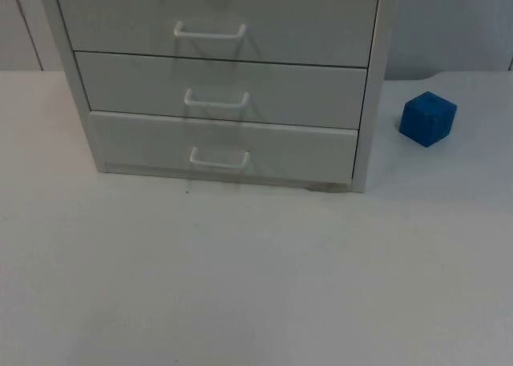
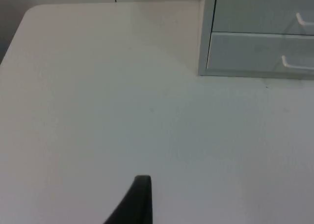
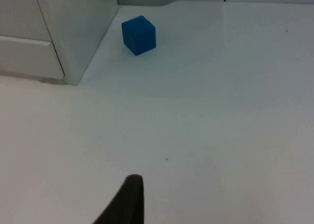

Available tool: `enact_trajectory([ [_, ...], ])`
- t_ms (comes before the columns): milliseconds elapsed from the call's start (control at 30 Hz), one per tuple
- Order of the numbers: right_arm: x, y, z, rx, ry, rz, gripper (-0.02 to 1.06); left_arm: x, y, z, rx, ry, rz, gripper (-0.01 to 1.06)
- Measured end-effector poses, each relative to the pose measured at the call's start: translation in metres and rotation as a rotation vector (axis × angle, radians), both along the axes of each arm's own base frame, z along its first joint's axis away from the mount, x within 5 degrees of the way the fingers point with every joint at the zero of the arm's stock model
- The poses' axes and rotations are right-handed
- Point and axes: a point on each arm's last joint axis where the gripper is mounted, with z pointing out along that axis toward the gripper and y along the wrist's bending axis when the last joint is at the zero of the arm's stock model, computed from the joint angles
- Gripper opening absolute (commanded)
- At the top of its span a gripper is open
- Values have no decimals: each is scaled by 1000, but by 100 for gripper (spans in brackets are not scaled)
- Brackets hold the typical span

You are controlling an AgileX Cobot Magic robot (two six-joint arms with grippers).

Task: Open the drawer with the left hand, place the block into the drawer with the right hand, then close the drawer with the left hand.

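Note:
A white drawer cabinet [image 1: 304,94] stands at the back of the table with three drawers stacked, all shut. Their white handles are the top one [image 1: 210,34], the middle one [image 1: 216,102] and the bottom one [image 1: 219,159]. A blue block [image 1: 428,118] rests on the table just right of the cabinet, apart from it. My left gripper [image 2: 140,199] hovers over bare table well to the front left of the cabinet [image 2: 255,47]. My right gripper [image 3: 128,199] hovers over bare table in front of the block [image 3: 139,35] and the cabinet's side wall [image 3: 78,33], far from both.
The white table [image 1: 256,286] spreads wide in front of the cabinet. Its rounded far-left corner [image 2: 34,11] and edge lie near the left arm. A grey partition wall [image 1: 449,30] closes the back.

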Motion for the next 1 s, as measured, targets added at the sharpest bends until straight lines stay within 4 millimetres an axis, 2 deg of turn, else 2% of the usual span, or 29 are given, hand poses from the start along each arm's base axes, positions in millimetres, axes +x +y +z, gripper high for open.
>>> enact_trajectory([
  [200,5,1,20,1,-19,1,105,5,0,9,-1,-9,1,105],
  [333,32,4,44,-3,-1,5,105,27,1,24,-3,9,6,105],
  [367,32,4,44,-3,-1,5,105,27,1,24,-3,9,6,105],
  [500,68,9,59,-11,45,10,105,57,1,24,-4,123,7,105],
  [533,68,9,59,-11,45,10,105,57,1,24,-4,123,7,105],
  [600,92,12,56,-19,109,12,105,76,2,20,-5,195,9,105],
  [633,97,12,54,-21,126,13,105,83,2,18,-6,225,9,105],
  [700,118,15,44,-32,228,13,105,96,2,13,-7,280,10,105],
  [733,118,15,44,-32,228,13,105,96,2,13,-7,280,10,105],
  [867,146,18,26,-55,365,12,105,115,2,2,-6,381,10,105],
  [1000,159,19,15,-67,439,12,105,123,2,-3,1,422,4,105],
])
